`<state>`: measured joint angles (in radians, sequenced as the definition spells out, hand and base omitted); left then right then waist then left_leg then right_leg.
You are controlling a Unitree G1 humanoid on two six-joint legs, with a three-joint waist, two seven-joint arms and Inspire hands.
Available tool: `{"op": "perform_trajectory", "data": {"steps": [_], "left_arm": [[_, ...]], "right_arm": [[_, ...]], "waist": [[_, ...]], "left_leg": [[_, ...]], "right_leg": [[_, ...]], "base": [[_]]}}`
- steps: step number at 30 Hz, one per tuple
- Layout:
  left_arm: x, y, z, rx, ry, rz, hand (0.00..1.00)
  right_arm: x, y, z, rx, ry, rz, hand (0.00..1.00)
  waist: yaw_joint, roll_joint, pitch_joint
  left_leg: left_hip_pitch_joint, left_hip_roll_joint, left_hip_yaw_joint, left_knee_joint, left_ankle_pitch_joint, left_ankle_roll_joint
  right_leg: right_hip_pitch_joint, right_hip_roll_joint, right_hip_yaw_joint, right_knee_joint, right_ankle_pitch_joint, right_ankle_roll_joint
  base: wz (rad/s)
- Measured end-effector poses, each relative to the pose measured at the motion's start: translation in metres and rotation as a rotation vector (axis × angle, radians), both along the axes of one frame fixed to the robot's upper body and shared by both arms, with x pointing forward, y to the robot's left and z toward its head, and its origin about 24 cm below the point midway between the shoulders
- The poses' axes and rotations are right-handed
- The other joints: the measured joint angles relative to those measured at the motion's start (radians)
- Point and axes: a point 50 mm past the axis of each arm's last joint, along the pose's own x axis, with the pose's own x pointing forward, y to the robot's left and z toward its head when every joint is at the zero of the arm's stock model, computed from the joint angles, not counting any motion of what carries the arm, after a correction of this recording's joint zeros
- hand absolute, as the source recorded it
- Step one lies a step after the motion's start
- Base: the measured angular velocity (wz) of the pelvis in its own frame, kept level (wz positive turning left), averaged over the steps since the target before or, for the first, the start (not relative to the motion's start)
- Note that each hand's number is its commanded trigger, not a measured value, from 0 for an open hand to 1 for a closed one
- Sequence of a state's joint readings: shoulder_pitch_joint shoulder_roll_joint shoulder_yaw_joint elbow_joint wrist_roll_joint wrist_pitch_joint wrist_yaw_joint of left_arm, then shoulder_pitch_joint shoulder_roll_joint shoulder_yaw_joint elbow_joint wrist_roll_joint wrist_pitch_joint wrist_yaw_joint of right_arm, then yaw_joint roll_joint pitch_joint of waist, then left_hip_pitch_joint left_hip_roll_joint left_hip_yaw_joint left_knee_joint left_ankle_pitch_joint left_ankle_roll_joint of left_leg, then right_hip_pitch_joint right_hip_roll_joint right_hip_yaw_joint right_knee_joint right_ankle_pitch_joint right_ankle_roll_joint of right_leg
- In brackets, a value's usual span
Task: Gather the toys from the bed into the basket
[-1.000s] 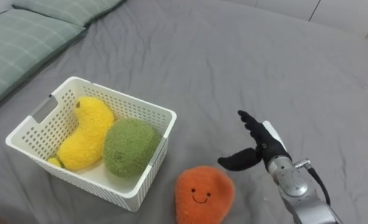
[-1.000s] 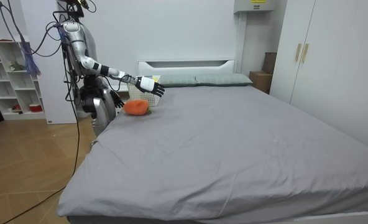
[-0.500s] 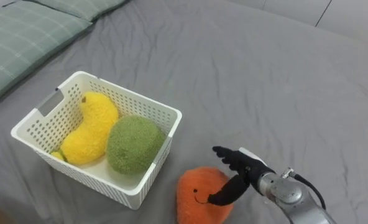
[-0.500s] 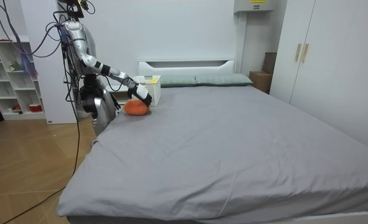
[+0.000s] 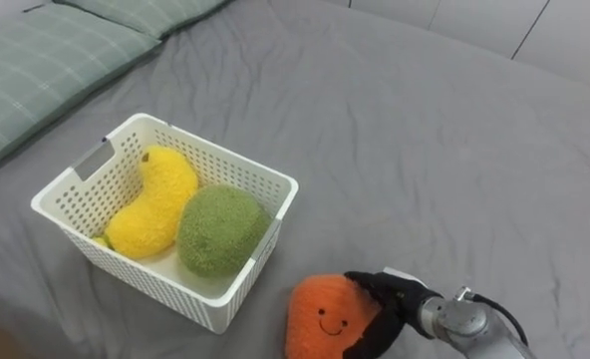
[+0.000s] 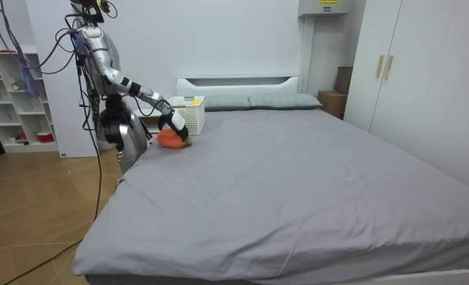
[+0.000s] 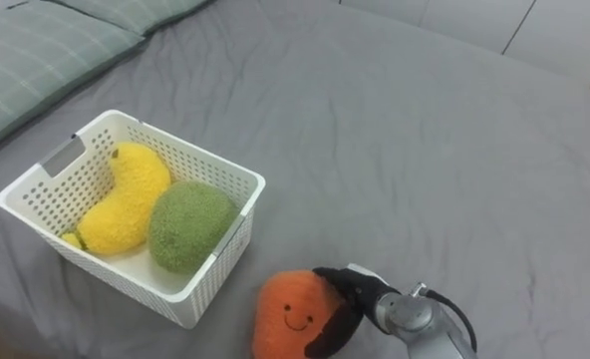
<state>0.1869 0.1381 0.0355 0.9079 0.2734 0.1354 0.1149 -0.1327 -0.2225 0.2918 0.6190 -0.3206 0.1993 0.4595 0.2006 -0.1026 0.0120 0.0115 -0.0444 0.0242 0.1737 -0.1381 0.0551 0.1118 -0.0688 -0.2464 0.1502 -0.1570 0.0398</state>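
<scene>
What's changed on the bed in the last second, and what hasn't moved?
The right hand, which was open above the cover, has come down and leftward onto the orange plush toy and now rests its open fingers and thumb against the toy's side. The toy lies where it was on the bed, beside the white basket; the yellow toy and green toy inside have not moved.

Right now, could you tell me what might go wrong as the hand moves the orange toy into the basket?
1. The right hand, still open, is only at the orange toy's right side, so the soft toy may slip out when lifted.
2. The yellow toy and green toy nearly fill the basket, so the orange one may perch on top or catch the rim and tumble back onto the bed.
</scene>
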Motion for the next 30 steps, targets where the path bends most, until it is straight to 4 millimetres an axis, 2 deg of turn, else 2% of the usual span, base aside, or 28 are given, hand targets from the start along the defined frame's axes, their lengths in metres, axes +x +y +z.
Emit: {"op": "perform_trajectory", "data": {"steps": [1, 2, 3, 4, 5, 6, 8, 11, 15, 22, 26, 28, 30], "left_arm": [[0.000, 0.001, 0.000, 0.002, 0.000, 0.001, 0.00], [0.000, 0.001, 0.000, 0.004, 0.001, 0.001, 0.00], [0.000, 0.002, 0.001, 0.006, 0.003, 0.001, 0.00], [0.000, 0.002, 0.001, 0.007, 0.003, 0.001, 0.00], [0.000, 0.002, 0.001, 0.007, 0.001, 0.003, 0.00], [0.001, 0.002, 0.001, 0.009, -0.005, 0.001, 0.00], [0.003, 0.002, 0.002, 0.016, -0.013, 0.000, 0.00], [0.001, -0.002, 0.001, 0.023, -0.012, 0.010, 0.00], [-0.010, -0.003, -0.001, 0.022, 0.017, 0.016, 0.00], [-0.016, -0.006, -0.003, 0.027, 0.039, -0.003, 0.00], [-0.023, -0.004, -0.003, 0.058, 0.043, 0.011, 0.00], [-0.029, -0.004, -0.003, 0.069, 0.053, 0.016, 0.00], [-0.034, -0.004, -0.003, 0.076, 0.058, 0.021, 0.00]], "right_arm": [[0.000, 0.001, 0.000, -0.013, 0.001, 0.011, 0.06], [0.000, 0.001, 0.000, -0.019, 0.001, 0.016, 0.22], [0.000, 0.002, 0.000, -0.029, 0.000, 0.024, 0.53], [0.001, 0.003, -0.001, -0.036, 0.002, 0.027, 0.75], [0.000, 0.003, -0.001, -0.037, 0.003, 0.026, 0.92], [0.000, 0.003, -0.001, -0.041, 0.003, 0.022, 1.00], [0.002, 0.004, -0.001, -0.065, -0.018, 0.014, 1.00], [0.002, 0.001, -0.004, -0.096, -0.044, -0.030, 1.00], [0.004, 0.001, -0.004, -0.127, -0.091, -0.068, 1.00], [0.003, 0.004, -0.006, -0.172, -0.174, -0.127, 1.00], [0.002, 0.006, -0.009, -0.184, -0.220, -0.165, 1.00], [-0.004, 0.002, -0.016, -0.206, -0.234, -0.199, 1.00], [-0.008, -0.001, -0.020, -0.219, -0.233, -0.229, 1.00]], "waist": [[0.001, -0.003, 0.0001], [0.002, -0.005, 0.0001], [0.010, -0.007, -0.0003], [0.017, -0.008, -0.0008], [0.021, -0.009, -0.0008], [0.030, -0.010, -0.0003], [0.041, -0.009, 0.0009], [0.050, 0.002, 0.0084], [0.050, 0.016, 0.0128], [0.042, 0.038, 0.0102], [0.042, 0.029, 0.0048], [0.040, 0.020, -0.0004], [0.037, 0.018, -0.0019]], "left_leg": [[0.000, 0.000, 0.000, 0.000, 0.000, 0.000], [0.000, 0.000, 0.000, 0.000, 0.000, 0.000], [0.001, 0.001, 0.000, 0.000, 0.000, -0.001], [0.001, 0.001, 0.000, 0.000, 0.000, -0.001], [0.002, 0.002, 0.001, -0.001, 0.000, -0.001], [0.003, 0.002, 0.002, -0.003, 0.000, 0.000], [0.003, 0.003, 0.002, -0.003, -0.001, 0.000], [0.010, 0.002, 0.001, -0.002, -0.006, 0.001], [0.000, 0.001, -0.004, 0.001, -0.009, 0.001], [-0.005, -0.003, -0.024, 0.007, -0.008, 0.001], [-0.002, -0.003, -0.025, 0.008, -0.007, 0.001], [0.000, -0.006, -0.029, 0.011, -0.008, 0.002], [0.000, -0.006, -0.031, 0.016, -0.009, 0.002]], "right_leg": [[0.000, 0.000, 0.000, 0.000, 0.000, 0.000], [0.000, 0.001, 0.000, 0.000, 0.000, 0.000], [0.000, 0.001, 0.001, 0.000, 0.000, 0.000], [0.000, 0.001, 0.001, 0.000, 0.000, 0.000], [0.000, 0.000, 0.001, 0.000, 0.000, 0.000], [0.000, 0.000, 0.002, 0.000, 0.000, 0.000], [-0.001, 0.000, 0.002, 0.000, 0.000, 0.000], [0.011, 0.000, 0.001, -0.001, 0.000, 0.000], [0.008, 0.001, -0.003, -0.002, 0.000, 0.000], [0.009, -0.002, -0.029, -0.003, 0.000, 0.000], [0.017, -0.001, -0.029, -0.003, -0.001, 0.001], [0.028, -0.002, -0.031, -0.014, -0.001, 0.001], [0.032, -0.002, -0.032, -0.015, -0.001, 0.001]], "base": [[0.00], [0.00], [0.00], [0.00], [-0.03], [0.00], [0.00], [0.00], [0.04], [0.08], [0.01], [0.06], [0.06]]}}
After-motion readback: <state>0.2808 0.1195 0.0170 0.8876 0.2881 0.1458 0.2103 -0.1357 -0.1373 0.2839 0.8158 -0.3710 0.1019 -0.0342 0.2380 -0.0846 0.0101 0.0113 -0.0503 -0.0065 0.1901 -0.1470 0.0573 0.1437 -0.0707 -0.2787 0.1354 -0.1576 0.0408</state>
